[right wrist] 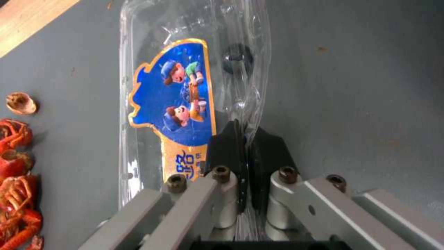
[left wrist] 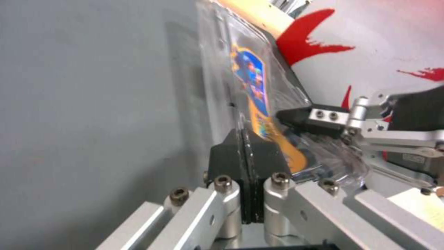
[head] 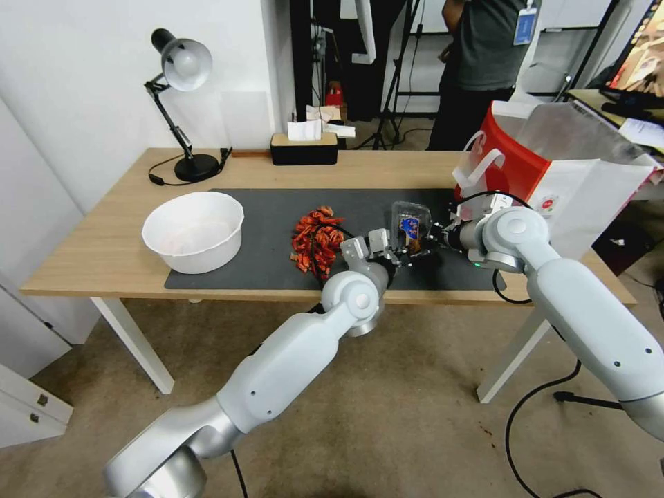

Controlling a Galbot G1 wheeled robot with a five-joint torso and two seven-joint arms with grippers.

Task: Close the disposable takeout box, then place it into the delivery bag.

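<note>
Room: a white wall is standing behind a wooden worktop [head: 104, 256], with stands and cables crowding the far floor.
Worktop: it is carrying a dark grey mat [head: 263, 263] across its middle.
Back edge: a black desk lamp [head: 181, 104] is leaning over the left corner, and a black tissue box [head: 303, 146] is sitting near the centre.
Mat, left: a round white bowl [head: 194, 230] is resting on the mat's left end.
Mat, middle: a heap of red crayfish [head: 315, 242] is lying between the bowl and the disposable takeout box [head: 410, 225].
Disposable takeout box: it is being held on the mat, right of the crayfish, lying roughly flat with its blue and orange sticker facing up; both halves are lying close together.
Left hand [head: 387, 254]: it is reaching in from below the box, and its black fingers [left wrist: 231, 152] are clenched on the thin clear rim.
Right hand [head: 432, 238]: it is coming from the bag's side, its black fingers [right wrist: 229, 146] pinched tight on the opposite clear edge of the box.
Delivery bag [head: 553, 173]: it is standing open at the worktop's right end, just beside the right arm, red and white sides up, silvery lining showing, white handles hanging toward the mat.
Box and bag: the box is resting on the mat outside the bag, near its red side.
</note>
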